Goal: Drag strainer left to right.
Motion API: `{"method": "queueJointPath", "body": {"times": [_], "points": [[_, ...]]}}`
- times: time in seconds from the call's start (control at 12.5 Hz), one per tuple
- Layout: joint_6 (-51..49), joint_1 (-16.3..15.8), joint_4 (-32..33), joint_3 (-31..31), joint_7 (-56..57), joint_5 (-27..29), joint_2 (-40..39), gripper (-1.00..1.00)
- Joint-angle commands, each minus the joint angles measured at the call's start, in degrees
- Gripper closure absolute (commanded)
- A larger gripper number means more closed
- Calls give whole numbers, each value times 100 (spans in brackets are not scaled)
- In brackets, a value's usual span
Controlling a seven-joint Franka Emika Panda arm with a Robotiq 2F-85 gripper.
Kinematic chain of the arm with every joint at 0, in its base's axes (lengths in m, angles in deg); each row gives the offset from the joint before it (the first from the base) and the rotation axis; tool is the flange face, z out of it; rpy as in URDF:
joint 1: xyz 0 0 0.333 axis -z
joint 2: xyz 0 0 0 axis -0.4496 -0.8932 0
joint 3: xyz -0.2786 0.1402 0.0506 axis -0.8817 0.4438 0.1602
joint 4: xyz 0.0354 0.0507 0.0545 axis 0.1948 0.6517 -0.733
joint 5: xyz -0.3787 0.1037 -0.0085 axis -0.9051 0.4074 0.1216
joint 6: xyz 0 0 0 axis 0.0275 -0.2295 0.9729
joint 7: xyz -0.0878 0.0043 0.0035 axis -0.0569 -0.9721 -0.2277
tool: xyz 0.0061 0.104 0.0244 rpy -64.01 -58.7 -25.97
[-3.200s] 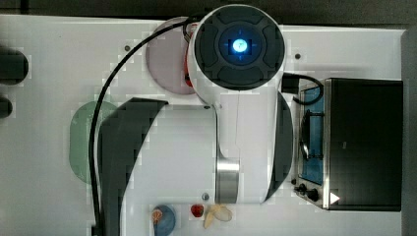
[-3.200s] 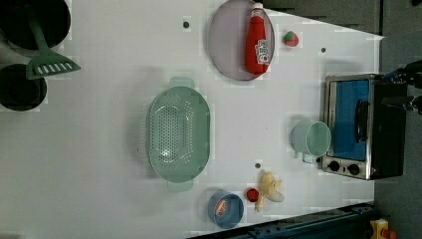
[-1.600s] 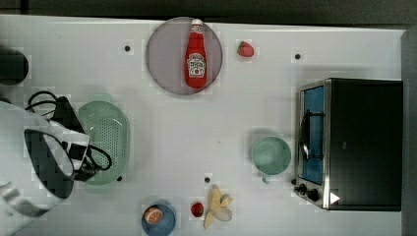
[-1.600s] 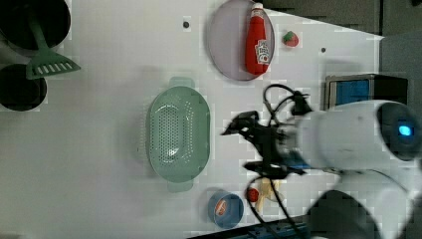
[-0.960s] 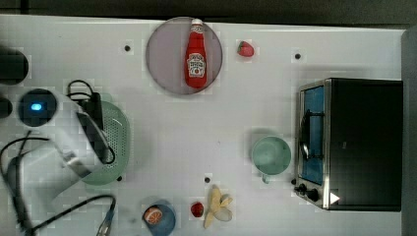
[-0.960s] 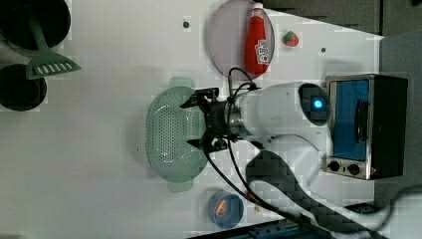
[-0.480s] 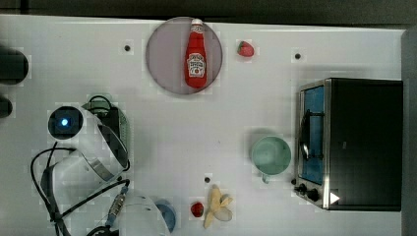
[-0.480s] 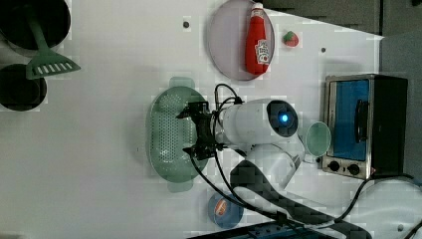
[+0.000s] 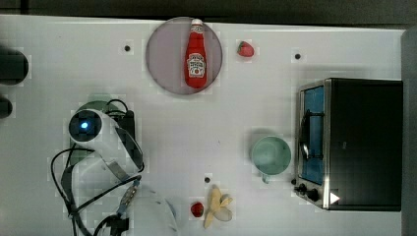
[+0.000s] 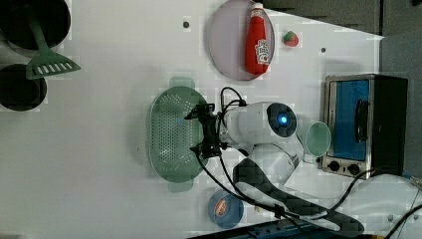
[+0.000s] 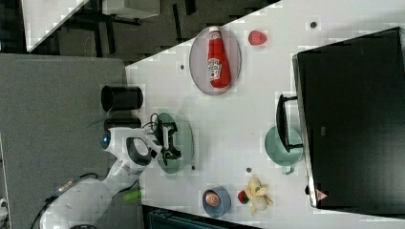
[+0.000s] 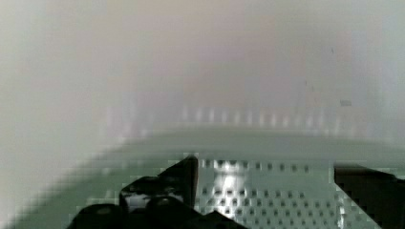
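The strainer (image 10: 171,134) is a pale mint-green oval colander with a dotted bowl, lying on the white table (image 10: 99,174). My gripper (image 10: 200,130) hangs open over the strainer's rim on the left view's right side, its black fingers (image 10: 198,112) spread wide along that rim. The wrist view looks down at the perforated bowl (image 12: 267,195) between the two fingers (image 12: 179,174), with nothing held. In the top view the arm covers most of the strainer (image 9: 98,105). The right view has the gripper (image 11: 169,138) over the strainer (image 11: 185,138).
A grey-purple plate (image 10: 226,45) bears a ketchup bottle (image 10: 258,42), with a strawberry (image 10: 290,39) beside it. A mint cup (image 10: 318,140) stands by the toaster oven (image 10: 363,124). A blue bowl (image 10: 225,208) sits near the table's edge. A green spatula (image 10: 47,62) rests in black pots.
The arm has swung in across the table and brought the gripper over the strainer's rim. The fingers stay open. The strainer has not moved.
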Motion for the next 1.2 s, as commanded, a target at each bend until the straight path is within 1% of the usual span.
{"method": "queueJointPath", "body": {"times": [0.08, 0.32, 0.8, 1.2], "points": [[246, 31, 96, -181, -236, 51, 161, -100], [288, 112, 261, -382, -226, 10, 282, -100], [332, 575, 882, -560, 442, 10, 792, -100], [348, 945, 1067, -854, 995, 10, 923, -100]]}}
